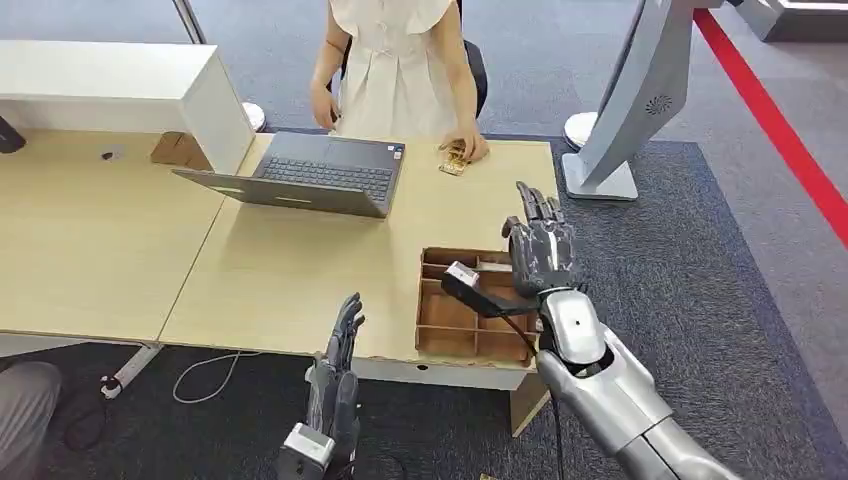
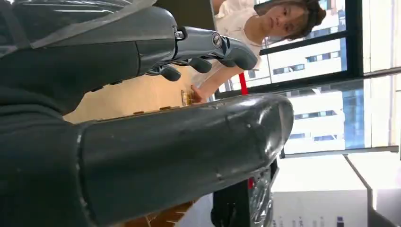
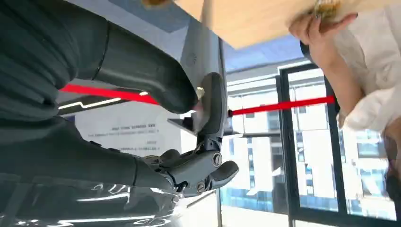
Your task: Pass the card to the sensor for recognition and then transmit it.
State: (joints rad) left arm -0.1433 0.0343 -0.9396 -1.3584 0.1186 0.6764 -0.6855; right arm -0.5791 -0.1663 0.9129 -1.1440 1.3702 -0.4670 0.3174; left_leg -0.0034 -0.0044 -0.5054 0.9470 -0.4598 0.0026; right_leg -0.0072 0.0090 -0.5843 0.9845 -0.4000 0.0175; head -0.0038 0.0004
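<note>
In the head view, the right hand (image 1: 541, 247) was seen raised in the right centre of the frame, above the far right corner of a wooden divided tray (image 1: 472, 308) that was placed at the near edge of the table (image 1: 100, 240). Its fingers were stretched upward and apart, and a thin card was held in them; the same was confirmed in the right wrist view, where the card was seen nearly edge-on between the thumb and a finger. The left hand (image 1: 338, 375) was kept low, at the lower centre of the frame in front of the table edge, with the fingers straight and together-pointing upward, empty. Another thing (image 1: 454, 160), a small yellowish object, was seen at the upper centre of the frame, on the far edge of the table, under the fingers of a seated person's hand (image 1: 466, 148); probably the right hand was carrying the card forward to hand it to this person. A laptop (image 1: 310, 175) was standing open beside the yellowish object. The print of the card could not be read, because it was seen nearly edge-on. Which object was the sensor could not be told; a grey stand (image 1: 630, 100) at the upper right was cut off by the frame.
</note>
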